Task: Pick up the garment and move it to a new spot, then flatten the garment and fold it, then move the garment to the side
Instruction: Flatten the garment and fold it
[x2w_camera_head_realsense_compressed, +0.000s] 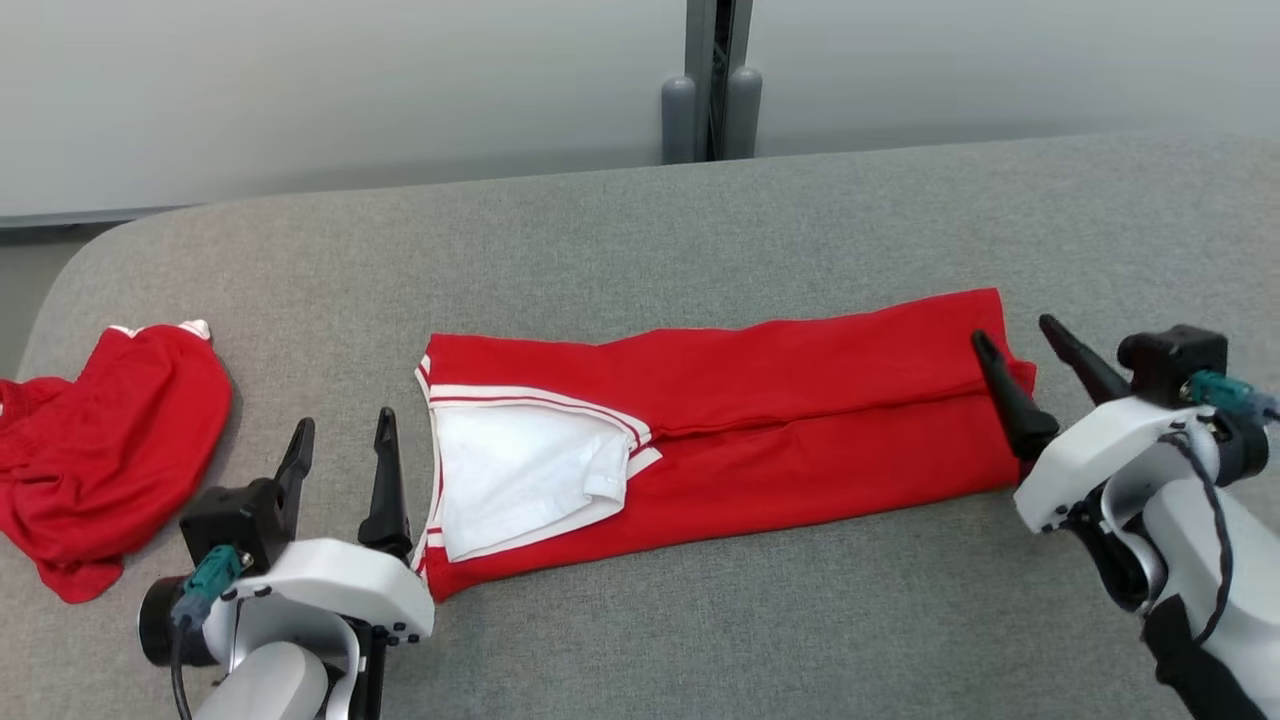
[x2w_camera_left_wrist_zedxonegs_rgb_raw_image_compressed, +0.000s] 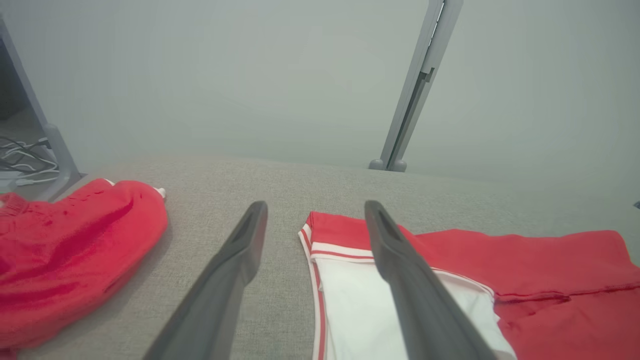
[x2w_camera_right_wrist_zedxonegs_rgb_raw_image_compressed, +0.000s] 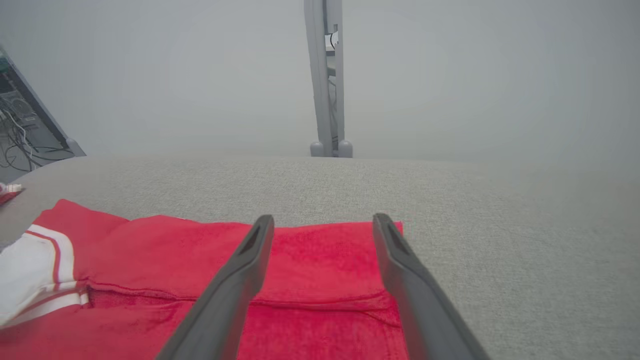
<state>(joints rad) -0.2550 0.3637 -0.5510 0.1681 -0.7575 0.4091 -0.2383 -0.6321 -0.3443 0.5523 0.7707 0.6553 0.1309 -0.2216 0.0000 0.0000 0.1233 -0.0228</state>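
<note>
Grey table (x2w_camera_head_realsense_compressed: 700, 230) is carrying the folded red garment (x2w_camera_head_realsense_compressed: 800, 400) across its middle — left fingers (x2w_camera_head_realsense_compressed: 386, 480) are standing wide apart and empty just beside its white-trimmed end, right fingers (x2w_camera_head_realsense_compressed: 1008, 392) likewise at its opposite end.

Left claw (x2w_camera_head_realsense_compressed: 345, 423) sits lower left, fingers spread wide, pointing up; right claw (x2w_camera_head_realsense_compressed: 1012, 331) at mid right, spread too, tilted up-left.
</note>
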